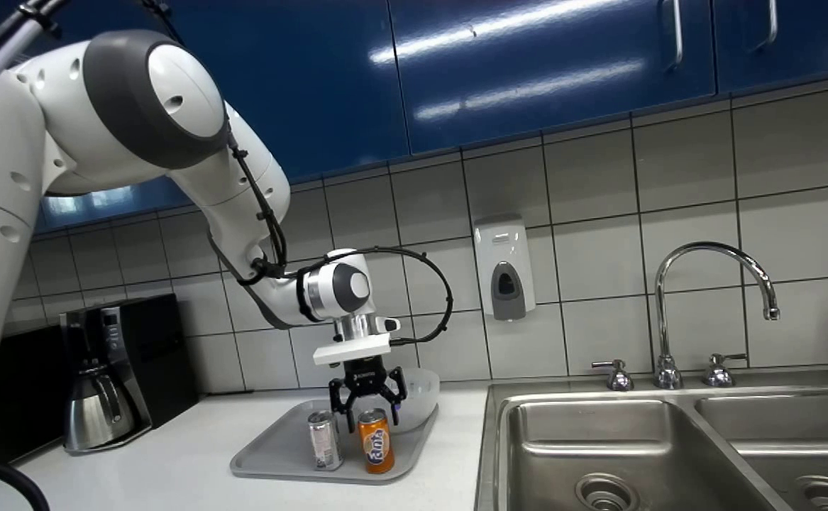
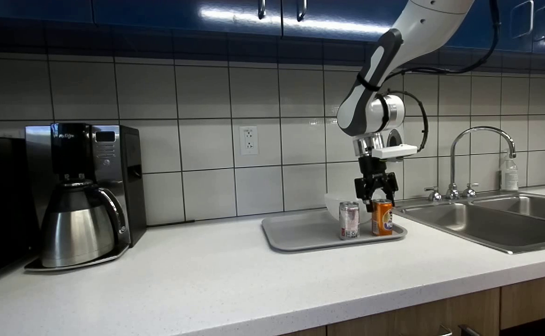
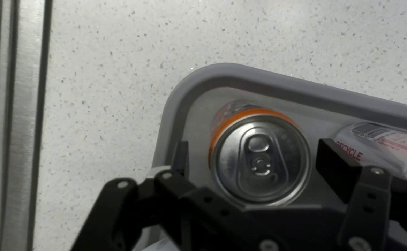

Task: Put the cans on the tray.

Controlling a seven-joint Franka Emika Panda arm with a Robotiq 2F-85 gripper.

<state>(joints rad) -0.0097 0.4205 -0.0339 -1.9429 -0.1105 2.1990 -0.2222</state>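
Blocky jaws astride silver-topped orange can (image 3: 260, 159), smooth tray (image 3: 311, 91) beneath.

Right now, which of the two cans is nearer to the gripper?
The orange can: in the wrist view it shows between the fingers of the open gripper, while the silvery-grey can shows beyond one of them.

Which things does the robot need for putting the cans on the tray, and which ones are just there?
For the job:
silvery can, standing on the tray
orange can, standing there too
tray
gripper, open at the orange can

Just there:
white bowl
steel coffee pot
tap
soap dispenser
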